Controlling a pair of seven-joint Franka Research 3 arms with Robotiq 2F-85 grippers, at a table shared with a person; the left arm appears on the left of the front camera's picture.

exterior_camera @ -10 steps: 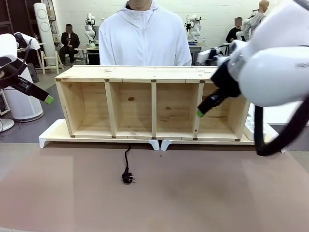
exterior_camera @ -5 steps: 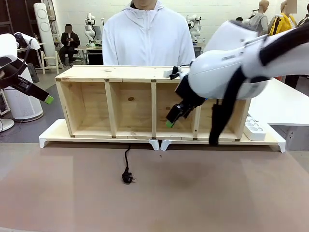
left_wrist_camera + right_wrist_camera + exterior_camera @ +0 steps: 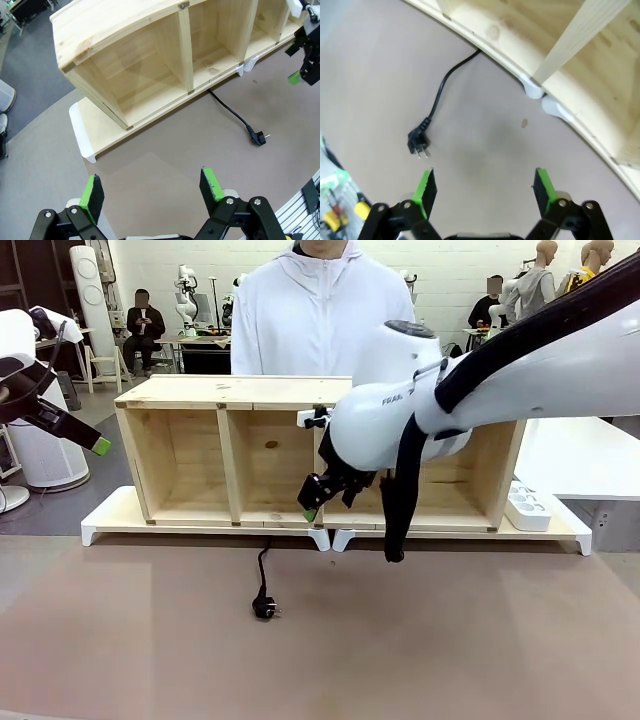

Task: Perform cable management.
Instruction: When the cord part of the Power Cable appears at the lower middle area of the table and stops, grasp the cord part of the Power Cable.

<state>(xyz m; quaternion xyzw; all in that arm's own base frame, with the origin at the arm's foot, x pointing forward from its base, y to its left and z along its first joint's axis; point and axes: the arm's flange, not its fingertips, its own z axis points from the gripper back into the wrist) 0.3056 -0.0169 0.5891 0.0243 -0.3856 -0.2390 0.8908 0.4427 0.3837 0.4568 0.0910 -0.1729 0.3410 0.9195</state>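
Your cable (image 3: 262, 575) comes out from under the front edge of the white base (image 3: 110, 515) beneath the shelf (image 3: 230, 390). It runs a short way toward you over the brown mat (image 3: 450, 640) and ends in its plug (image 3: 264, 609), which lies flat on the mat with nothing touching it.

Your right gripper (image 3: 312, 508) hangs in the air in front of the shelf's middle compartments, above the mat and angled down. The plug lies lower and to its left, near but clearly apart. In the right wrist view the jaws of the right gripper (image 3: 485, 185) stand wide apart with nothing between them. There the cable (image 3: 440, 90) curves down from the base to the plug (image 3: 417, 142), which sits just beyond the left fingertip (image 3: 426, 186), outside the gap between the fingers.

Your left gripper (image 3: 95, 440) is off at the left edge, beside the shelf's end and well apart from the cable. In the left wrist view the left gripper (image 3: 150, 187) is also spread wide and holds nothing. The cable (image 3: 235, 114), the plug (image 3: 258, 137) and the right gripper (image 3: 293, 63) all lie far off to the right in that view.

A person (image 3: 320, 320) stands behind the shelf, and a white power strip (image 3: 525, 505) rests on the base at its right end.
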